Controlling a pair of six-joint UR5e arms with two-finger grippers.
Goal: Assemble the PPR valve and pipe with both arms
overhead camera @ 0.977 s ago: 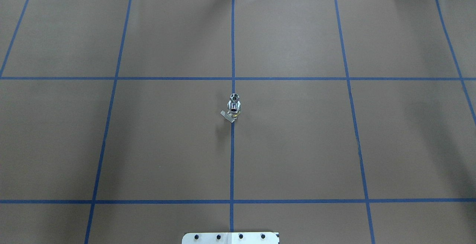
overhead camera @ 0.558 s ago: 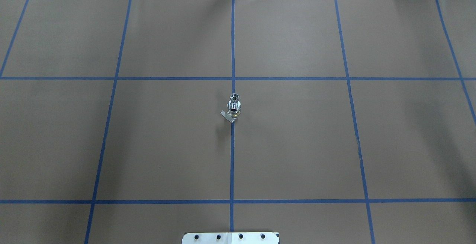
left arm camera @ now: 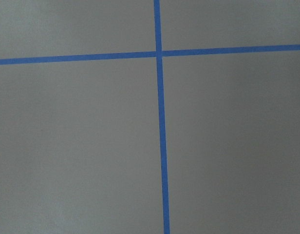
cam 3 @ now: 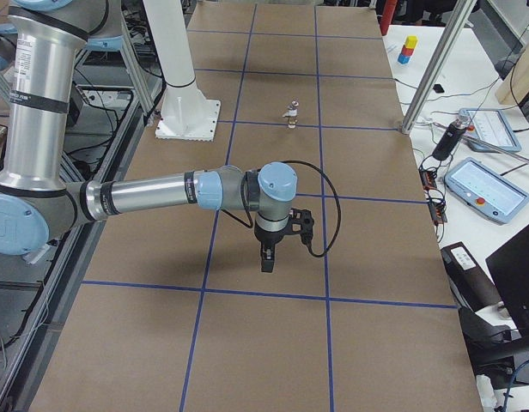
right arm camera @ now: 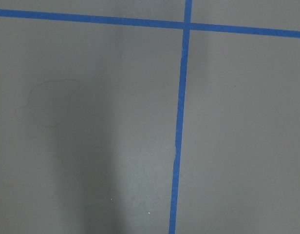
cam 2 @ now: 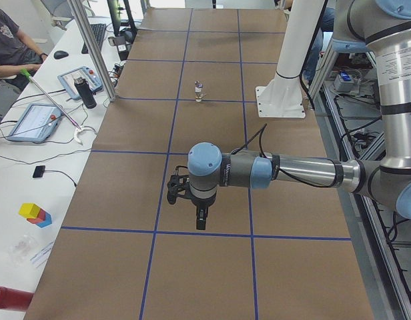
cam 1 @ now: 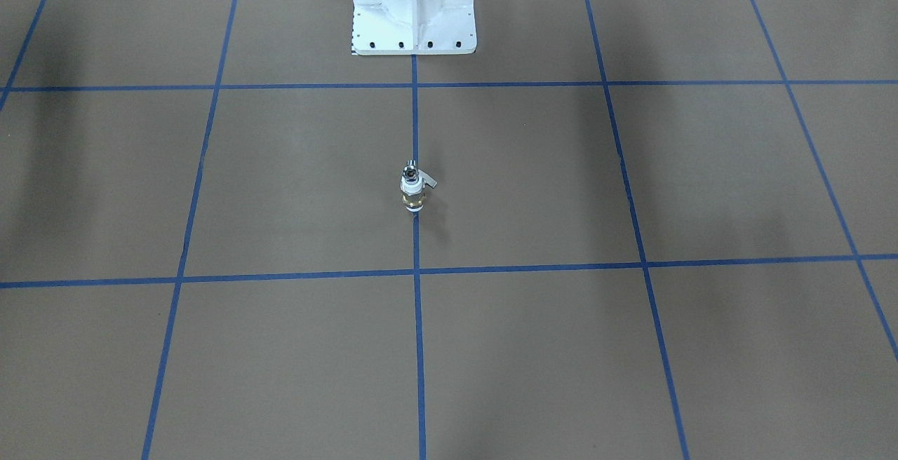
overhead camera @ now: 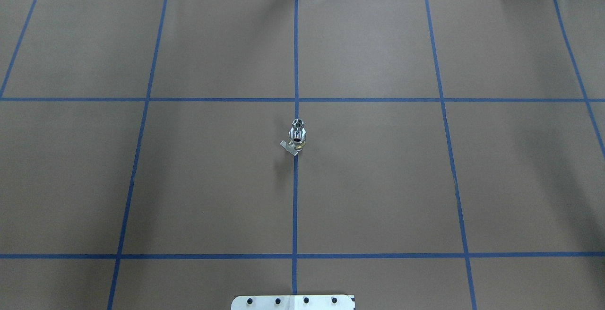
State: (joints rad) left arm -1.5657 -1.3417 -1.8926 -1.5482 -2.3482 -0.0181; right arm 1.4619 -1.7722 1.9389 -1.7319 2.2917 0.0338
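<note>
The PPR valve (cam 1: 413, 195) stands upright at the table's centre, with white rings, a brass band and a grey side lever. The thin silvery pipe (cam 1: 410, 165) rises from its top end. The pair also shows as the valve (overhead camera: 297, 139) with the pipe (overhead camera: 298, 123), small in both side views. My left gripper (cam 2: 201, 220) hangs pointing down over the table, far from the valve (cam 2: 199, 91). My right gripper (cam 3: 266, 262) hangs the same way, well short of the valve (cam 3: 291, 114). I cannot tell whether either is open or shut. Both wrist views hold only brown paper and blue tape.
The white pedestal base (cam 1: 414, 18) stands behind the valve. Blue tape lines grid the brown table cover. Tablets (cam 2: 32, 121), a dark bottle (cam 2: 89, 97) and a seated person (cam 2: 9, 40) are beside the table. An aluminium post (cam 3: 432, 73) stands at its far edge.
</note>
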